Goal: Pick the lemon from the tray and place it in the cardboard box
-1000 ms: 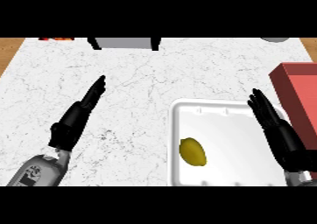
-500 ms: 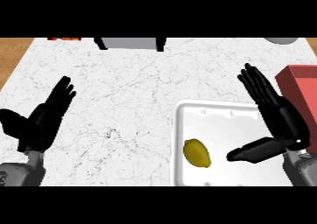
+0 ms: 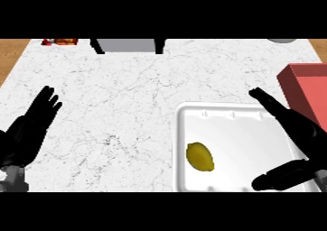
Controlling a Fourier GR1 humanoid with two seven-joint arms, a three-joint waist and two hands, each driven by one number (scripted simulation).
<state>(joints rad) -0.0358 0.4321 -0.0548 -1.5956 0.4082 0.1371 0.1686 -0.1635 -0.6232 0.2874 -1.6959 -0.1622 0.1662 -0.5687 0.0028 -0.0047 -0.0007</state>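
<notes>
A yellow lemon (image 3: pixel 200 156) lies in the lower left part of the white tray (image 3: pixel 219 113) on the marble counter. My right hand (image 3: pixel 305 139) hovers over the tray's right side, open, fingers stretched toward the far edge and thumb sticking out low toward the lemon, a clear gap between them. The red box (image 3: pixel 314 88) stands at the right edge, just beyond the tray. My left hand (image 3: pixel 25 134) rests open at the left edge, fingers up.
A grey appliance with black legs (image 3: pixel 129 45) stands at the counter's far edge. Red and orange items (image 3: pixel 59 42) sit at the far left corner. A grey round object (image 3: pixel 285 40) shows at the far right.
Both hands have moved lower and nearer the edges. My right hand stays spread over the tray's right side. The lemon has not moved in the tray.
</notes>
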